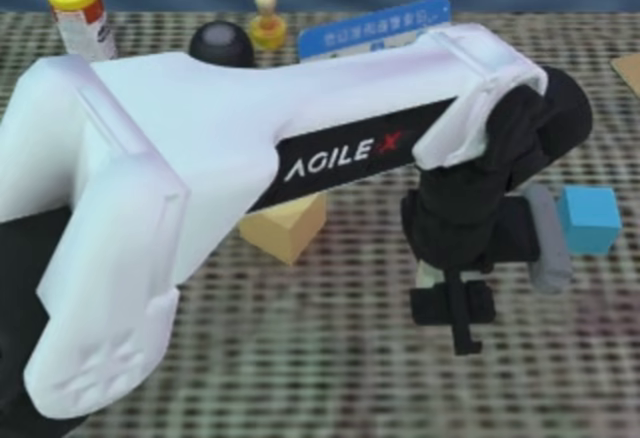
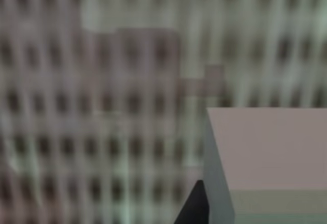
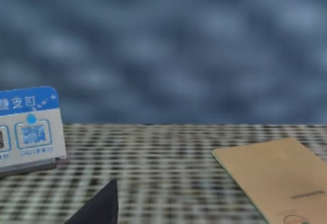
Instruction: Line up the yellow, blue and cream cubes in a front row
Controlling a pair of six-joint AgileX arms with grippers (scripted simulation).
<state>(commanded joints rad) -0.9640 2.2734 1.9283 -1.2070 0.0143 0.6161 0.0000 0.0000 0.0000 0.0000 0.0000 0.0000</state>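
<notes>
My left arm reaches across the table from the left, and its gripper (image 1: 455, 303) hangs front and right of the middle. It is shut on the cream cube (image 2: 265, 152), which fills the near corner of the left wrist view, with one dark fingertip (image 2: 196, 206) against its side. From above only a pale sliver of that cube (image 1: 427, 276) shows under the gripper. The yellow cube (image 1: 290, 226) sits near the middle, partly hidden by the arm. The blue cube (image 1: 590, 218) rests at the right, just beyond the gripper. My right arm is out of the top view; its wrist view shows one fingertip (image 3: 104, 206) set wide, with nothing held.
Along the back stand a white-capped yellow bottle (image 1: 78, 13), a black ball (image 1: 222, 43), a small yellow peg figure (image 1: 267, 23) and a blue sign (image 1: 375, 28). A brown booklet (image 3: 276, 175) lies at the back right edge.
</notes>
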